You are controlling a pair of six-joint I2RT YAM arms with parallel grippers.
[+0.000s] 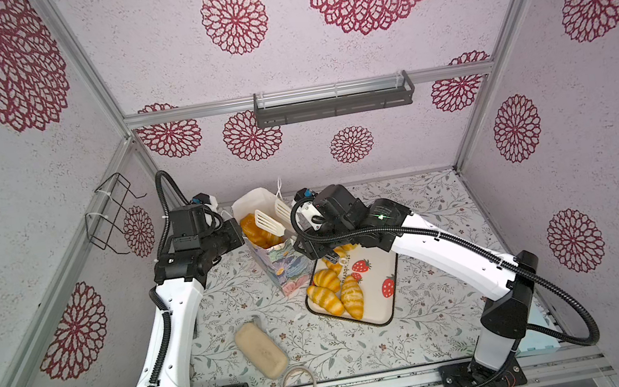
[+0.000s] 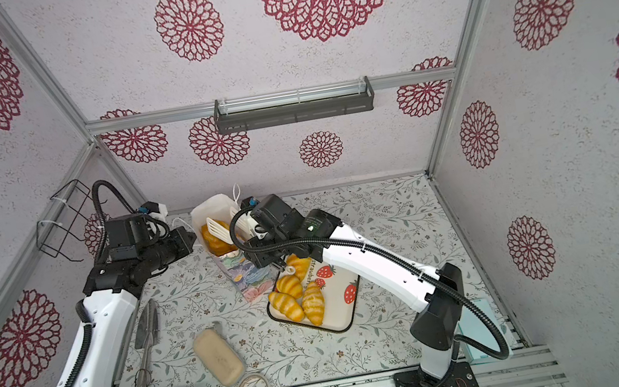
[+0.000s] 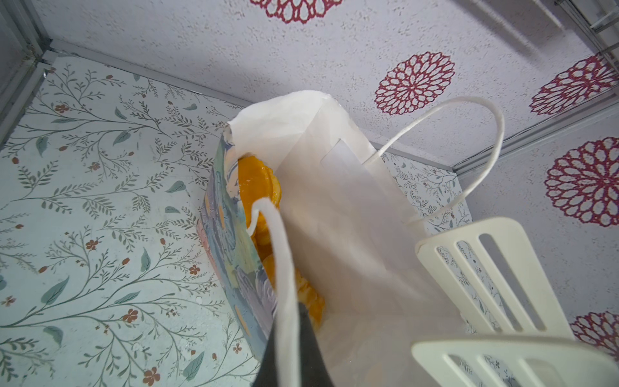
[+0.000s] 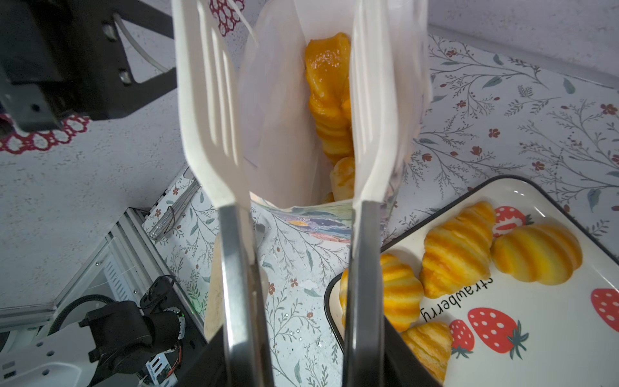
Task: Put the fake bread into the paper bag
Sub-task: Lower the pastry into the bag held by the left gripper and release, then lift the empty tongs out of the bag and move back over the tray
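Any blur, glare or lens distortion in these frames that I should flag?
Right wrist view: the tongs blades are soft, too near the lens, and glare spots sit on the braided loaf inside the paper bag. Left wrist view: the left claw is blurred at the frame edge. Both top views: wide-angle lens splays the frame posts; lighting is even.

Bench [image 1: 447, 328]: leaf-and-flower print covering.
Cream tray [image 1: 378, 305], black rim, strawberry print, lies near the centre, askew to the edges.
Pale beige matte block [image 1: 261, 349] lies flat toward the near edge, apart from the tray.
Tape ring [image 1: 298, 385] sits at the near edge, just beside the block.
Metal hand tool [image 2: 147, 334] lies along the left edge.
Teal box [image 2: 480, 327], near right corner, is partly hidden.
Tongs [image 1: 268, 222], white slotted blades standing apart, are toward the far edge.
Left wall carries a wire basket [image 1: 112, 217]; rear wall a dark rail shelf [image 1: 333, 104].
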